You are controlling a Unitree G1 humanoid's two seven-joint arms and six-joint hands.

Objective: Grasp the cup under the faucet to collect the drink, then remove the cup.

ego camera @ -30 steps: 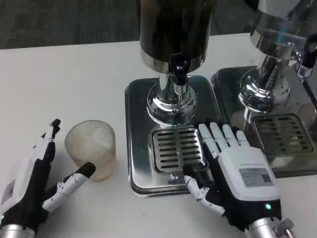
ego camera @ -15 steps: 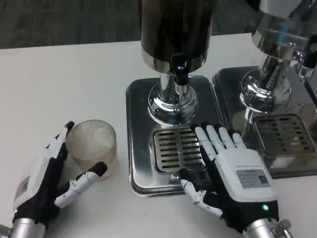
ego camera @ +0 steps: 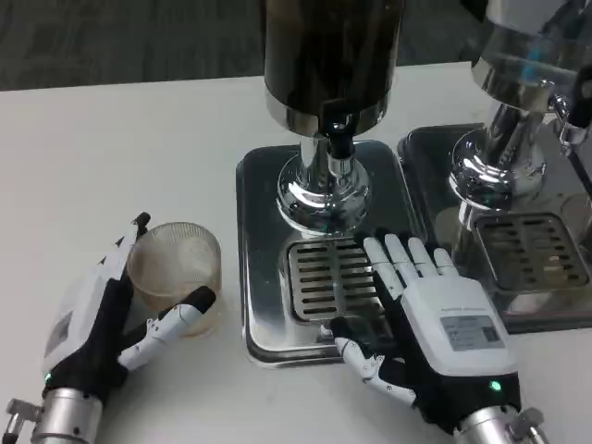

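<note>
- Reaching around the cup [ego camera: 177,275] with my left hand [ego camera: 97,324]: fingers are spreading apart on both sides of it, thumb lying at its front; whether they are touching the wall, I cannot tell.
- Standing upright on the white table [ego camera: 120,157], the cup is sitting left of the tray [ego camera: 254,314], well apart from the faucet [ego camera: 337,141].
- Resting my right hand [ego camera: 430,319] flat over the tray's right edge, I am keeping its fingers straight and apart beside the grate [ego camera: 324,277], gripping nothing.
</note>
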